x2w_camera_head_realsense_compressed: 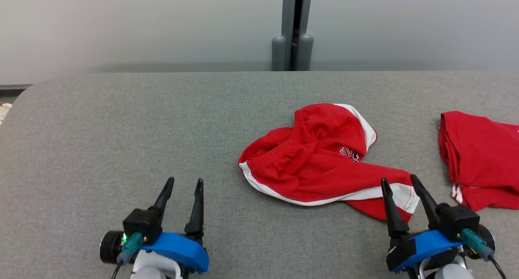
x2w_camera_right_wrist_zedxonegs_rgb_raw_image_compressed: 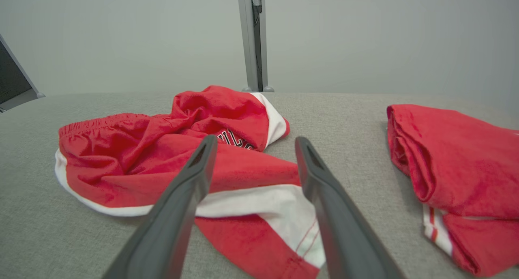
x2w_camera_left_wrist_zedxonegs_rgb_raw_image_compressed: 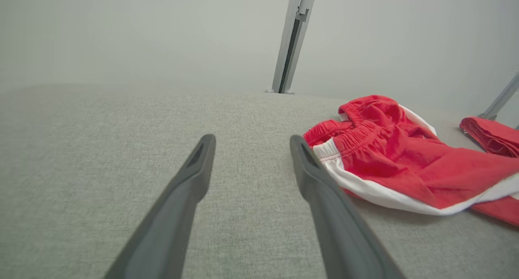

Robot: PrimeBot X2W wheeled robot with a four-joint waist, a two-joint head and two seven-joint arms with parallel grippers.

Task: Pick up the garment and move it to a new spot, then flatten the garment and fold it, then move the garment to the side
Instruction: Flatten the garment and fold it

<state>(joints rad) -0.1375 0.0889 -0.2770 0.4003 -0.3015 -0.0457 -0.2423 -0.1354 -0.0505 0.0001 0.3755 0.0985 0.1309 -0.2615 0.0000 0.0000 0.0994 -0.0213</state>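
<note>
garment [x2w_camera_head_realsense_compressed: 320, 165]: red shorts with white trim, crumpled on the table [x2w_camera_head_realsense_compressed: 121, 129], right of centre, elastic waistband toward the left. Not flattened, not folded.

left gripper [x2w_camera_head_realsense_compressed: 185, 181]: jaws spread wide, empty, over bare table to the left of the garment, not touching it.

right gripper [x2w_camera_head_realsense_compressed: 398, 179]: jaws spread wide, nothing held. Tips are at the garment's near-right end, either side of the white-striped hem. Cannot tell whether they touch the cloth.

second red piece [x2w_camera_head_realsense_compressed: 482, 161]: folded, further right on the table, apart from the garment.

grey post [x2w_camera_head_realsense_compressed: 294, 27] stands behind the table's far edge.
</note>
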